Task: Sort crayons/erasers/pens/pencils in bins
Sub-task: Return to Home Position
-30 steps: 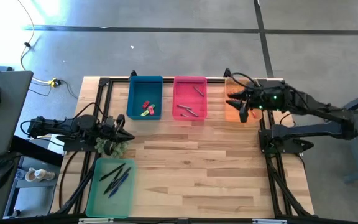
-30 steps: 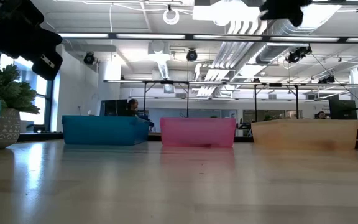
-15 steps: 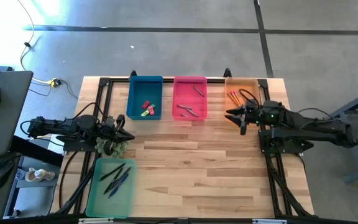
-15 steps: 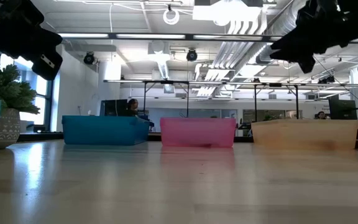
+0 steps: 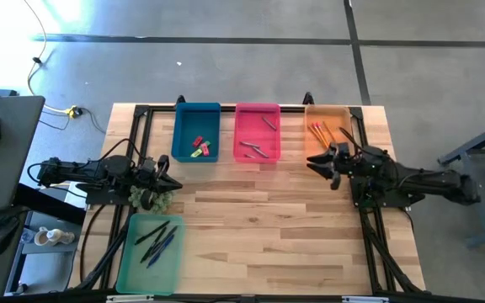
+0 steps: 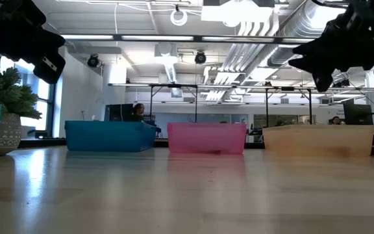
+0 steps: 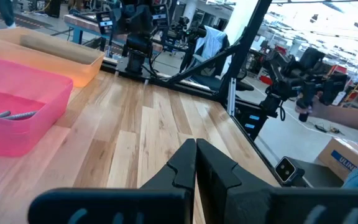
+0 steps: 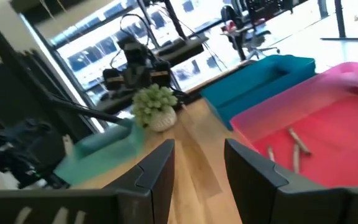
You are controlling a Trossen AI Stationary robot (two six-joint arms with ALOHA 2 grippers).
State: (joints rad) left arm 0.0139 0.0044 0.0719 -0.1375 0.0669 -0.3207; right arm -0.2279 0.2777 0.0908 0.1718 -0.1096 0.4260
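Four bins stand on the wooden table. The blue bin (image 5: pixel 196 132) holds erasers (image 5: pixel 200 148). The pink bin (image 5: pixel 258 132) holds grey crayons (image 5: pixel 255 150). The orange bin (image 5: pixel 327 130) holds pencils (image 5: pixel 320 132). The green bin (image 5: pixel 150 252), at the near left, holds dark pens (image 5: pixel 158 240). My right gripper (image 5: pixel 325 164) hovers open and empty just off the orange bin's near edge; its fingers stand apart in the right wrist view (image 8: pixel 197 165). My left gripper (image 5: pixel 168 181) is shut and empty at the table's left edge; it also shows in the left wrist view (image 7: pixel 196 165).
A small potted plant (image 5: pixel 151 199) stands at the left edge, right by my left gripper. A black frame runs along the table's far, left and right edges (image 5: pixel 226 107). Bare wood lies in the table's middle and near right (image 5: pixel 276 227).
My right gripper has drawn back from above the orange bin toward the table's near edge and come down, and its arm has folded back to the right. The pencils in the orange bin have come into view.
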